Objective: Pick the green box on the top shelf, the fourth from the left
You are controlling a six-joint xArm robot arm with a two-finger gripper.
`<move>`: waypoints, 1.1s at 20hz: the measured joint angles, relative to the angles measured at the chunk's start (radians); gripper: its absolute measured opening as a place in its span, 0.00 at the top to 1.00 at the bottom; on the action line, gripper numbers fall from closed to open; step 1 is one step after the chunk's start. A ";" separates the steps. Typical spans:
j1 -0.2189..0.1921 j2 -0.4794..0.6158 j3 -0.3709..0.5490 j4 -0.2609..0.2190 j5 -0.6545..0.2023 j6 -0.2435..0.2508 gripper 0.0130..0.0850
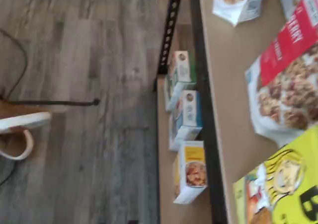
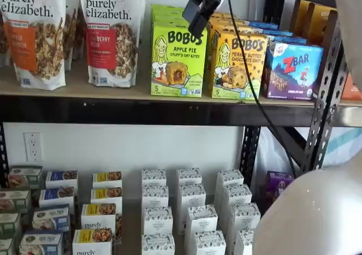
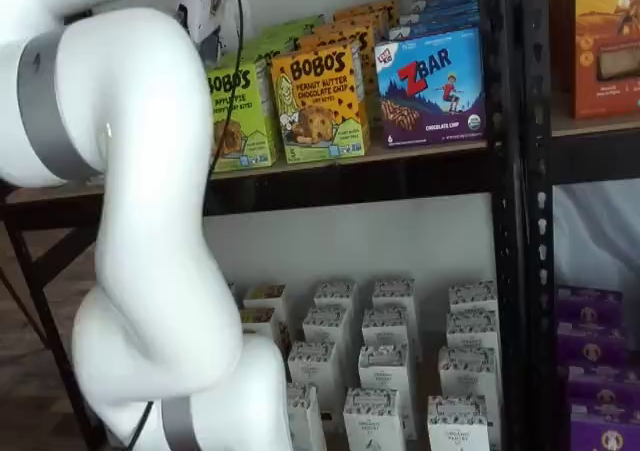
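The green box (image 2: pixel 177 58), a lime-green "BOBO'S Apple Pie" carton, stands upright on the top shelf (image 2: pixel 141 110), with more like it behind. In a shelf view my gripper (image 2: pixel 198 13) hangs from the top edge in front of the box's upper right corner. Its black fingers show no plain gap, and no box is in them. In a shelf view my white arm hides part of the green box (image 3: pixel 240 111); the shelf beam (image 3: pixel 380 176) shows there, but the fingers do not. The wrist view shows the box's lime-green face (image 1: pixel 285 184) on the tan board (image 1: pixel 231 80).
A yellow-orange Bobo's box (image 2: pixel 237 63) and a blue ZBar box (image 2: pixel 292 69) stand right of the green box, and a Purely Elizabeth granola bag (image 2: pixel 110 34) left of it. Small cartons (image 2: pixel 158 218) fill the lower shelf. A black upright (image 2: pixel 322 113) stands at the right. My arm (image 3: pixel 150 221) fills the foreground.
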 joint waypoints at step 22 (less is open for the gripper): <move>-0.007 0.172 -0.140 -0.055 -0.087 -0.025 0.00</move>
